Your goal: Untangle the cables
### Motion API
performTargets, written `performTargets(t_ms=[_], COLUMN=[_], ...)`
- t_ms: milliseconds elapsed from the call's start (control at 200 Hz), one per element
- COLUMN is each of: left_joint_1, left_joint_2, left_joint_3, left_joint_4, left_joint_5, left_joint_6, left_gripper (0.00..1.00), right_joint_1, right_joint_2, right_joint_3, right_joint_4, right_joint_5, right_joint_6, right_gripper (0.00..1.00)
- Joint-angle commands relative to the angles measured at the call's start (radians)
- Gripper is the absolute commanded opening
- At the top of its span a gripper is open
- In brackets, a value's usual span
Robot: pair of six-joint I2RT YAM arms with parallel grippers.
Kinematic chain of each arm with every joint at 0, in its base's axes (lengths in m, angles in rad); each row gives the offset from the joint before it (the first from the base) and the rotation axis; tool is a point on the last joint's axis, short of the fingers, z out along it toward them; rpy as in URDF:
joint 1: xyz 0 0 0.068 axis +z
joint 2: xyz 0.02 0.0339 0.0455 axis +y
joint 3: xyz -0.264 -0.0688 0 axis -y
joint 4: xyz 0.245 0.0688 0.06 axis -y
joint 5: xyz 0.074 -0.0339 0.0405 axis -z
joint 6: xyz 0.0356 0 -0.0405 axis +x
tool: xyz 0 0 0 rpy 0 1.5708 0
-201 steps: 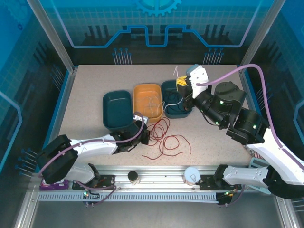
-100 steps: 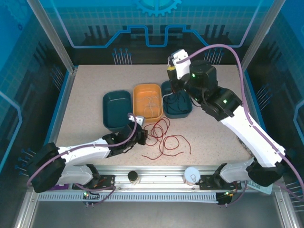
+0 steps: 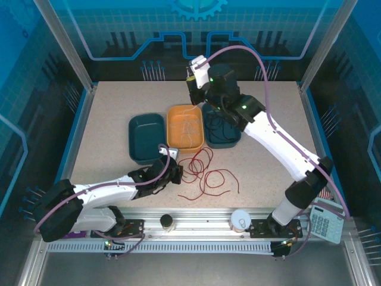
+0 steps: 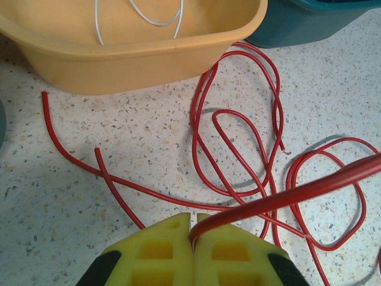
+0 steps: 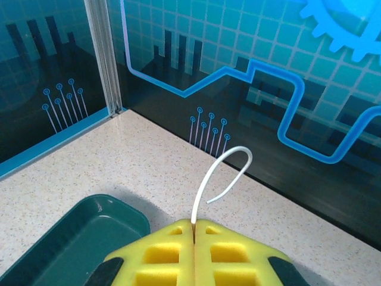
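Observation:
Red cable lies in loose loops on the table in front of the trays. My left gripper is low at the loops' left side, shut on one red strand that rises to the right from my closed yellow jaws. My right gripper hangs high over the far edge of the orange tray, shut on a thin white cable whose short end curls up past the fingertips. More white cable lies in the orange tray. Black cable lies in the right teal tray.
An empty dark teal tray stands left of the orange one, and its corner shows in the right wrist view. The orange tray's wall is just beyond the red loops. A calculator lies at the front right.
My right arm has swung left from over the right teal tray to above the orange tray's far edge, carrying the white cable. The left gripper has stayed shut at the red loops.

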Motion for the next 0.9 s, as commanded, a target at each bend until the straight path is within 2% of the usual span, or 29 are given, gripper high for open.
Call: performTargets(t_ms=[0,425,640,891], left_joint_1=[0.005,0.006,0.005,0.005], left_joint_2=[0.001,-0.006,-0.011,-0.014], left_joint_3=[-0.003,-0.003,-0.006,0.002], left_joint_4=[0.031,0.037,0.036,0.023], left_joint_5=[-0.003,-0.005,-0.012,-0.022], left_joint_6=[-0.013,-0.010,-0.015,-0.012], left_gripper=[0.03,0.01,0.01,0.01], right_joint_1=[-0.012,-0.045,-0.074,-0.077], right_joint_2=[0.057,0.257,0.356,0.469], right_joint_3=[0.058,0.101,0.128,0.167], right_joint_4=[0.072,-0.091,-0.231,-0.312], right_joint_5=[0.000,0.020,-0.032,-0.090], right_joint_6=[-0.016,0.018,0.051,0.068], right_gripper=[0.05,0.04,0.04,0.07])
